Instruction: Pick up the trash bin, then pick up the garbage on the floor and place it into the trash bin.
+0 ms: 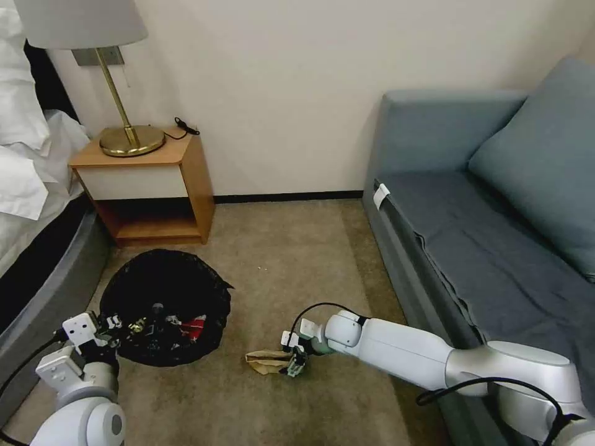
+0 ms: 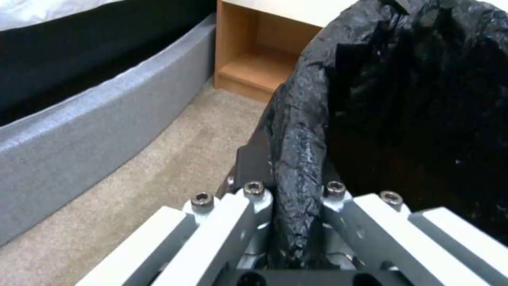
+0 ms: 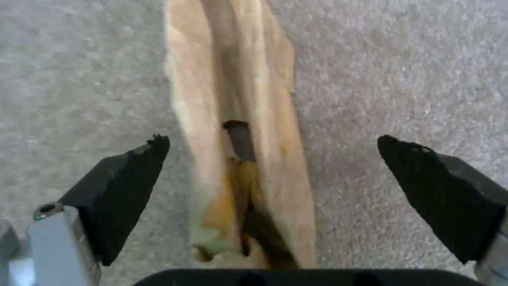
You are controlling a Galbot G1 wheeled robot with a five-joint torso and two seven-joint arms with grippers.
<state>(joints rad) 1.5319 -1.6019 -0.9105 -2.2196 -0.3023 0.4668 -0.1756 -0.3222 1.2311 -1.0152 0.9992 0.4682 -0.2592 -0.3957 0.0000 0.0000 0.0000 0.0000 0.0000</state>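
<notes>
The trash bin, lined with a crinkled black bag, stands on the carpet at the left with litter inside, including a red-and-white packet. My left gripper is shut on the bin's near rim; in the left wrist view the bag-covered rim sits pinched between the fingers. A crumpled brown paper bag of garbage lies on the floor right of the bin. My right gripper hovers low over it, open, with the paper bag lying lengthwise between its black fingertips.
A wooden nightstand with a brass lamp stands behind the bin. The bed's grey frame runs along the left. A blue sofa fills the right side. Bare carpet lies between them.
</notes>
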